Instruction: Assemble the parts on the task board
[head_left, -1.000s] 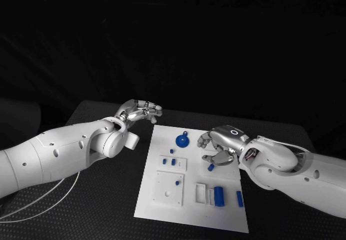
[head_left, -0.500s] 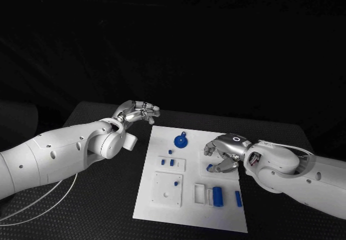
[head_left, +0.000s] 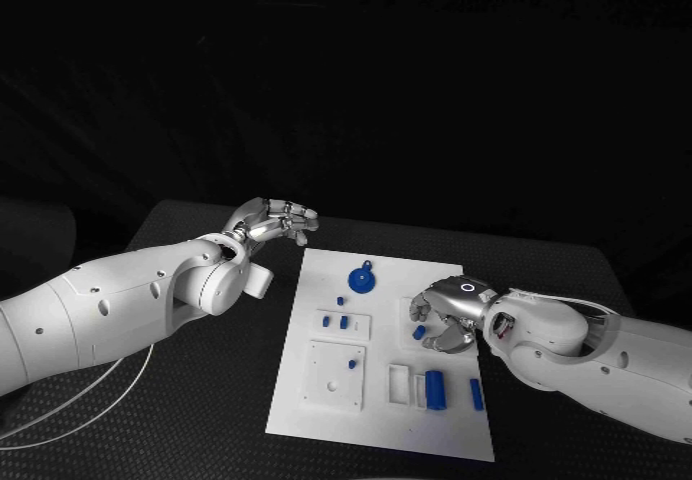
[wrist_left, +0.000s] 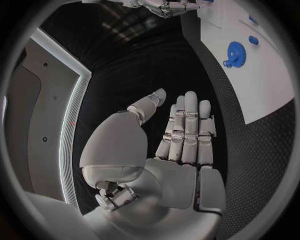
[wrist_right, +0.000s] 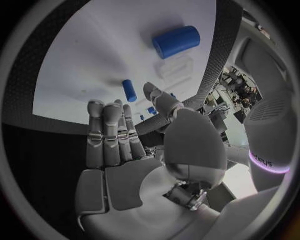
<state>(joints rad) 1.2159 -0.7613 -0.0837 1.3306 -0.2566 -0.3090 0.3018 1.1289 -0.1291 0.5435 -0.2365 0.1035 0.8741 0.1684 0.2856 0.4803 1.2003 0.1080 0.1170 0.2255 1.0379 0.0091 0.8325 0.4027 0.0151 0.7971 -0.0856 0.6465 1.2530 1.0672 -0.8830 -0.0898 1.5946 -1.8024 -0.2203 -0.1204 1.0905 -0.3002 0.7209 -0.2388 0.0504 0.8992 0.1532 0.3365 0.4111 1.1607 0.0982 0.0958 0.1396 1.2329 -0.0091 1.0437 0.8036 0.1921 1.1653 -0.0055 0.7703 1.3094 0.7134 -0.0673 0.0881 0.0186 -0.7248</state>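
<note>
The white task board (head_left: 378, 410) lies in the middle of the table. A round blue part (head_left: 364, 279) sits near its far end, and two small blue pieces (head_left: 336, 322) stand in a square block. A short blue peg (head_left: 418, 331) lies loose at mid-board. My right hand (head_left: 444, 316) hovers right beside it, holding nothing; in the right wrist view its fingertips (wrist_right: 103, 107) stop just short of the peg (wrist_right: 129, 90). A thick blue cylinder (head_left: 436, 384) and a thin blue bar (head_left: 476, 393) sit near the front. My left hand (head_left: 274, 220) is off the board's far left corner, fingers straight and holding nothing.
A white square plate with holes (head_left: 339, 375) and a white slotted holder (head_left: 401, 385) stand on the board's near half. A white cable (head_left: 101, 395) loops on the black table (head_left: 548, 265) at the left. In the left wrist view the board (wrist_left: 262, 85) lies beyond the fingers.
My right hand has come nearer along the board's right side and lowered next to the short blue peg. The left hand has stayed in place.
</note>
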